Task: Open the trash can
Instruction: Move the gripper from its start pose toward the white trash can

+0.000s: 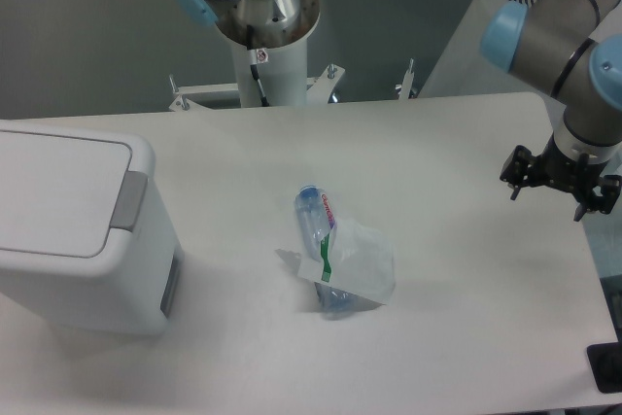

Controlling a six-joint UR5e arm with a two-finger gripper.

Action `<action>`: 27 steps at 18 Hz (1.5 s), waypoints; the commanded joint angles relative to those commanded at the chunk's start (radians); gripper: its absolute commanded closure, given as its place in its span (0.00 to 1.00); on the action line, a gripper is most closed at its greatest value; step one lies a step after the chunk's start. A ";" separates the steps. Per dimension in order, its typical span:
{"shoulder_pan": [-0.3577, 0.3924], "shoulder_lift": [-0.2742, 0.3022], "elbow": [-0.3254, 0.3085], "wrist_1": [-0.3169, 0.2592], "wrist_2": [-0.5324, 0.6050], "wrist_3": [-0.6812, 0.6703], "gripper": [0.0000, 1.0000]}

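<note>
The trash can (83, 240) is a large white boxy bin at the table's left edge. Its flat white lid (53, 187) lies down flush, and the grey push bar (128, 201) runs along the lid's right side. My gripper (556, 188) hangs over the table's far right side, a long way from the bin. Its black fingers (515, 174) are spread apart and hold nothing, so it is open.
A small clear plastic bag with a blue bottle (340, 259) lies near the table's middle, between the bin and my gripper. The arm's white base column (260, 55) stands behind the table's back edge. The table's right edge runs just below the gripper.
</note>
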 joint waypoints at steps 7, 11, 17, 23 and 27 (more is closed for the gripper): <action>-0.014 0.028 -0.005 0.003 -0.018 -0.012 0.00; 0.008 0.050 -0.073 0.012 -0.086 -0.073 0.00; -0.020 0.095 -0.092 0.040 -0.110 -0.201 0.00; -0.072 0.159 -0.081 0.031 -0.147 -0.297 0.00; -0.158 0.186 -0.065 0.015 -0.164 -0.405 0.00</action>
